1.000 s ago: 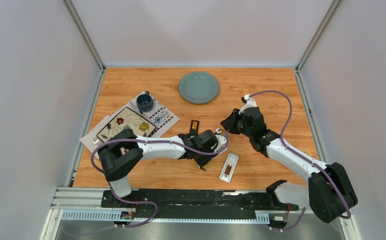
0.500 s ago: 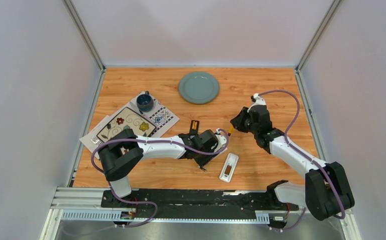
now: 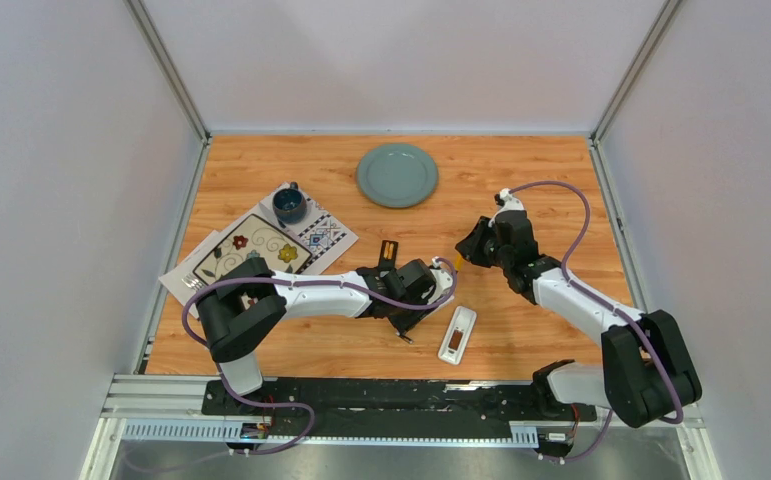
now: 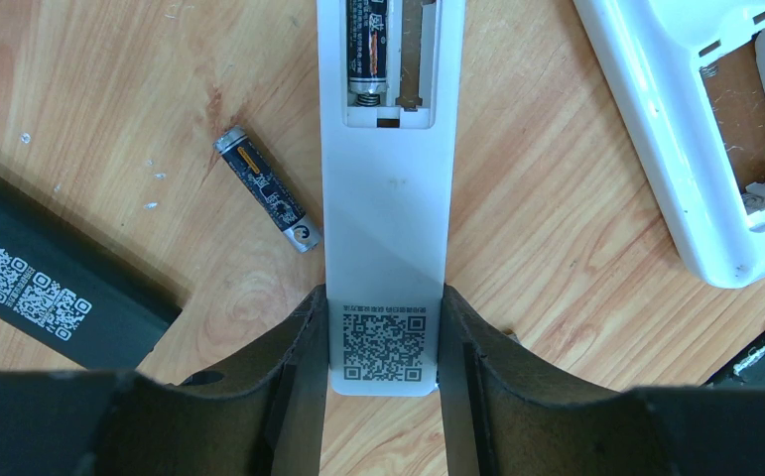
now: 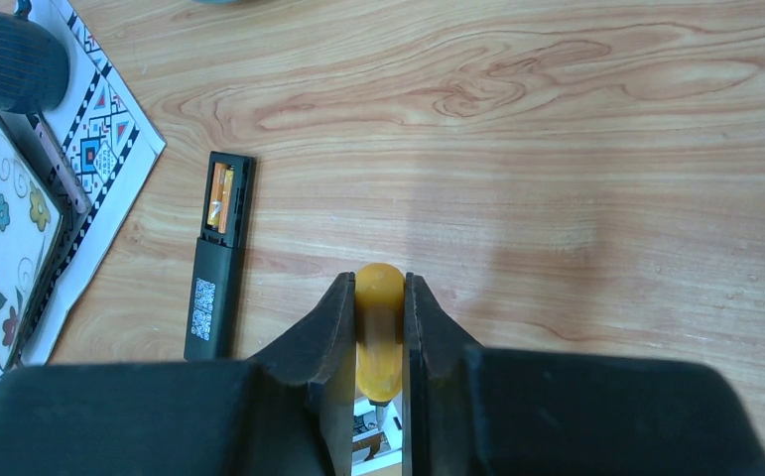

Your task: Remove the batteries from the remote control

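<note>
Wood table (image 4: 557, 258): left gripper (image 4: 385, 327) clamps the white remote (image 4: 385, 218) by its left end, seated battery (image 4: 366, 50) in its bay, loose battery (image 4: 266, 188) just beside it on the far side, right gripper (image 5: 374, 293) pinches the yellow screwdriver (image 5: 378, 367); cells look light, stiff, slick, so lever from the spring end.

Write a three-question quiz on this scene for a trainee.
1. True or false: the battery bay of the slim white remote gripped by the left end effector is empty.
2. The right end effector is shut on: A) a battery, B) a yellow-handled screwdriver, C) a mug.
3. In the left wrist view, how many batteries lie out on the table beside the gripped remote?

Key:
1. False: one battery is in the bay.
2. B.
3. One loose battery, to the left of the remote in that view.
</note>
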Available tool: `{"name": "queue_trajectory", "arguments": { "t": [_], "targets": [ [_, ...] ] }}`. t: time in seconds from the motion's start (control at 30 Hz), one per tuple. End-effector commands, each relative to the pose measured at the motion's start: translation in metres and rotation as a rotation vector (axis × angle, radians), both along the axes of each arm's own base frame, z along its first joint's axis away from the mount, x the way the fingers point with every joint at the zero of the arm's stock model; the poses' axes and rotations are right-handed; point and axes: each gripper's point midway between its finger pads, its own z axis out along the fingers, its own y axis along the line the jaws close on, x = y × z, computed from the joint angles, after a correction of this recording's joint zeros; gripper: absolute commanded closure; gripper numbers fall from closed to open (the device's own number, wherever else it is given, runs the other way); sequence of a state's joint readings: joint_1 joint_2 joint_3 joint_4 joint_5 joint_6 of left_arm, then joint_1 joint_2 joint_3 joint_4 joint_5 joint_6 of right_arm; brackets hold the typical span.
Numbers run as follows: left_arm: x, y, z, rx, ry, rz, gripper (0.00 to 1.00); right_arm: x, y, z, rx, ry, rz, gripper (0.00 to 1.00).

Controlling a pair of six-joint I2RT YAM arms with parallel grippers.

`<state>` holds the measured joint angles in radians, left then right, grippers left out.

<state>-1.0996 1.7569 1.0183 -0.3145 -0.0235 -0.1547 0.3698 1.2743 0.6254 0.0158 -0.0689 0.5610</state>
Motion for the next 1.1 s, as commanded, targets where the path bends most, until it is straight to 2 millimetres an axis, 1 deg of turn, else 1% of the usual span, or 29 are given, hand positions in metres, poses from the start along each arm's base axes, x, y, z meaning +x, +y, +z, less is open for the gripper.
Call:
{"name": "queue_trajectory", "arguments": {
  "t": [0.0, 0.17, 0.37, 0.5, 0.57, 0.6, 0.63, 0.7, 0.87, 1.07],
  "targets": [
    [-0.026, 0.013, -0.036, 0.070, 0.129, -0.025, 1.00, 0.011, 0.003, 0.012, 0.019, -0.054, -0.008, 1.00],
    [-0.027, 0.013, -0.036, 0.069, 0.132, -0.026, 1.00, 0.015, 0.003, 0.015, 0.015, -0.063, -0.011, 1.00],
    [-0.027, 0.012, -0.036, 0.066, 0.130, -0.023, 1.00, 0.012, 0.004, 0.005, 0.013, -0.042, -0.001, 1.00],
    [-0.027, 0.013, -0.037, 0.067, 0.131, -0.023, 1.00, 0.008, 0.010, -0.001, 0.049, -0.023, 0.016, 1.00],
    [-0.026, 0.012, -0.036, 0.064, 0.130, -0.020, 1.00, 0.006, 0.016, -0.001, 0.089, -0.021, 0.029, 1.00],
    [-0.027, 0.012, -0.037, 0.067, 0.132, -0.022, 1.00, 0.003, 0.017, -0.004, 0.101, -0.009, 0.033, 1.00],
    [-0.027, 0.012, -0.037, 0.067, 0.132, -0.020, 1.00, 0.004, 0.020, -0.002, 0.127, -0.015, 0.035, 1.00],
    [-0.027, 0.013, -0.037, 0.068, 0.134, -0.021, 1.00, -0.001, 0.026, -0.003, 0.164, -0.002, 0.056, 1.00],
    [-0.027, 0.013, -0.037, 0.066, 0.133, -0.018, 1.00, -0.007, 0.044, 0.008, 0.291, 0.001, 0.108, 1.00],
    [-0.027, 0.011, -0.037, 0.061, 0.137, -0.017, 1.00, -0.013, 0.051, 0.016, 0.336, 0.003, 0.142, 1.00]
  ]
}}
